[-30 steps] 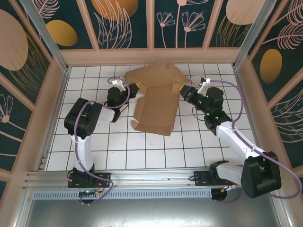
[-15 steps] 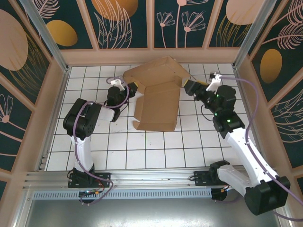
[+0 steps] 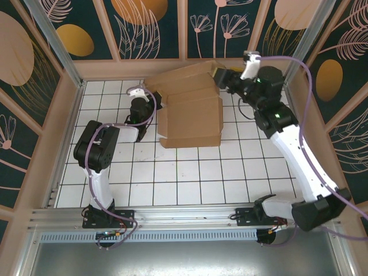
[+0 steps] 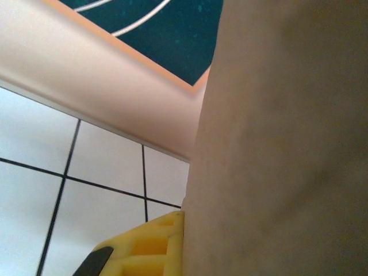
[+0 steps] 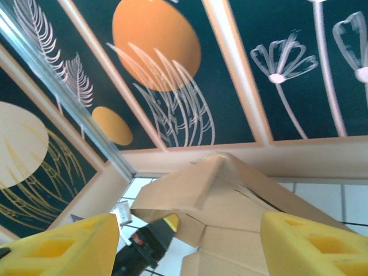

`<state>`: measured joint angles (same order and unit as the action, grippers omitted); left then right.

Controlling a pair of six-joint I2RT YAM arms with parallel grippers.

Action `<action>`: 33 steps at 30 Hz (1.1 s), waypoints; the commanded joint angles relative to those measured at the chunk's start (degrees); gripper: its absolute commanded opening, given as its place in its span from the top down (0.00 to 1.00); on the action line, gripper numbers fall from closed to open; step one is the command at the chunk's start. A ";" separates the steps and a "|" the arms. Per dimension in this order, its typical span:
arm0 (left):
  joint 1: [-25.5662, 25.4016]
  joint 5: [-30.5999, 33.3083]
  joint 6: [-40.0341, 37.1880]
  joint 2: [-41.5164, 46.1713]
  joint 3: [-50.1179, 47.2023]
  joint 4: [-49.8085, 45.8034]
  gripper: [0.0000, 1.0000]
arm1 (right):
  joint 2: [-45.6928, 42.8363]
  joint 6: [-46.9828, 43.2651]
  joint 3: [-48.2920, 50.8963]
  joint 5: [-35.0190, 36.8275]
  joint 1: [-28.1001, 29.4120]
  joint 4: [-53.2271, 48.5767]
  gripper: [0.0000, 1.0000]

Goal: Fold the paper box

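The paper box [image 3: 191, 112] is brown cardboard, partly folded, lying at the back middle of the tiled table. Its rear flap [image 3: 187, 80] rises in a peak towards the back wall. My left gripper [image 3: 156, 104] is shut on the box's left edge. In the left wrist view one yellow finger [image 4: 144, 250] presses against the cardboard [image 4: 282, 144], and the other finger is hidden behind it. My right gripper [image 3: 218, 75] hangs open above the box's rear right corner. Its fingers [image 5: 313, 244] stand wide apart with nothing between them, and the box [image 5: 230, 201] lies beyond them.
The painted back wall [image 3: 184, 63] stands just behind the box. Metal posts [image 3: 54, 40] mark the back corners. The low side walls [image 3: 63, 132] close in the white tiled table [image 3: 184, 178], which has free room in front of the box.
My right gripper let go of the box's right flap, opened, and rose towards the back wall. The box turned squarer to the table. My left gripper kept its hold and shifted slightly back.
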<state>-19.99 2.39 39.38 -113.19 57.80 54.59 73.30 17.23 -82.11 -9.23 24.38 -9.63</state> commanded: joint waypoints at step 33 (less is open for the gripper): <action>0.12 6.80 -6.68 5.37 -0.70 -3.22 1.00 | 22.00 10.84 -17.13 9.85 4.53 -12.80 0.59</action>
<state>-19.97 9.87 32.71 -109.51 56.47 49.69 96.53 26.63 -100.16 0.56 29.52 -22.96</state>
